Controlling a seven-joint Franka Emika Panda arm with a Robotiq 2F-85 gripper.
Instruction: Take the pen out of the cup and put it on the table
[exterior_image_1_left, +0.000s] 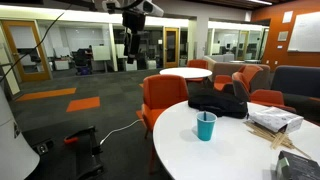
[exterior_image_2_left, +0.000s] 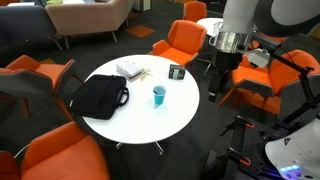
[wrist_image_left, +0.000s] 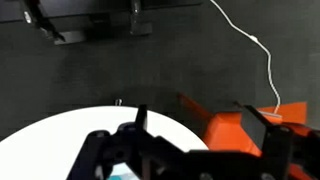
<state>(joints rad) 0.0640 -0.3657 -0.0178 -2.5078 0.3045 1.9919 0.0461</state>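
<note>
The teal cup (exterior_image_1_left: 206, 126) (exterior_image_2_left: 159, 95) stands upright on the round white table (exterior_image_1_left: 235, 155) (exterior_image_2_left: 140, 120), near its middle. I cannot make out the pen in any view at this size. My gripper (exterior_image_1_left: 135, 50) (exterior_image_2_left: 222, 78) hangs open and empty, well above table height and beyond the table's edge, apart from the cup. In the wrist view the two fingers are spread wide (wrist_image_left: 203, 135) over the table edge (wrist_image_left: 60, 140) and an orange chair (wrist_image_left: 235, 135). A sliver of teal at the bottom edge (wrist_image_left: 122, 176) may be the cup.
A black bag (exterior_image_1_left: 218, 100) (exterior_image_2_left: 100, 95) lies on the table beside the cup. A box with papers (exterior_image_1_left: 275, 120) (exterior_image_2_left: 130, 70) and a small dark object (exterior_image_2_left: 176, 72) sit near the rim. Orange chairs (exterior_image_1_left: 160, 100) (exterior_image_2_left: 185, 42) ring the table. A smaller white table (exterior_image_1_left: 185, 73) stands behind.
</note>
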